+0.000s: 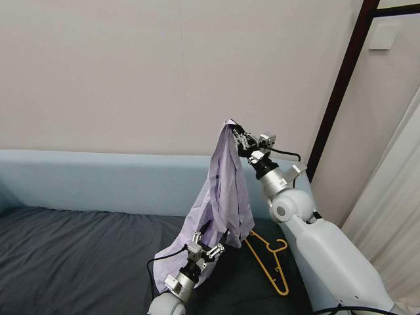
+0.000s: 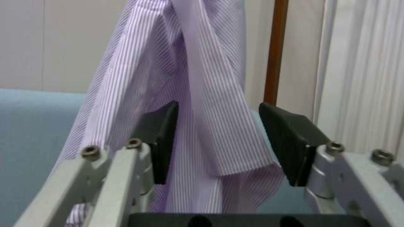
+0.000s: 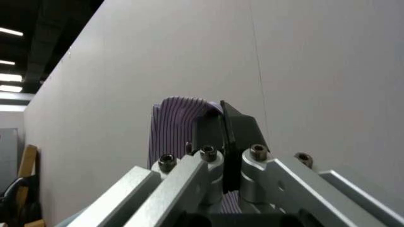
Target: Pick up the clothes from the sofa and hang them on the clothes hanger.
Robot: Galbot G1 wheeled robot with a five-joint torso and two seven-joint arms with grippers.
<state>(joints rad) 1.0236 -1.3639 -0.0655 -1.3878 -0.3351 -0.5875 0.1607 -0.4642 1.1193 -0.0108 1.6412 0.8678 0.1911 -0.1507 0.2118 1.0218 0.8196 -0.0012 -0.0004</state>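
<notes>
A pale blue sofa (image 1: pixel 98 184) with a dark seat cushion (image 1: pixel 65 249) is running along a plain wall as the robot is working at its right end. Low over the seat, the left gripper (image 1: pixel 207 252) is reaching up toward the hem of a lilac striped shirt (image 1: pixel 226 190). Its jaws are standing wide apart and gripping nothing. In the left wrist view, the two dark pads (image 2: pixel 165 137) are flanking a hanging fold of the shirt (image 2: pixel 189 94); whether the cloth is touching either pad cannot be told.

The shirt is hanging in a long drape from above the sofa's backrest down to the seat, where its lower tail is resting on the dark cushion. At the top, higher than the backrest, the right gripper (image 1: pixel 237 139) is pinching the bunched fabric. In the right wrist view, its fingers (image 3: pixel 237 127) are closed tight on a ridge of striped cloth (image 3: pixel 173 127).

Toward the sofa's right end, a yellow clothes hanger (image 1: pixel 269 256) is lying flat on the seat. It is just beside the shirt's hem and close against the right arm's white housing. Beyond that end of the sofa, a dark brown door post (image 1: pixel 341 85) is rising, with a pale curtain (image 1: pixel 394 223) hanging past it.
</notes>
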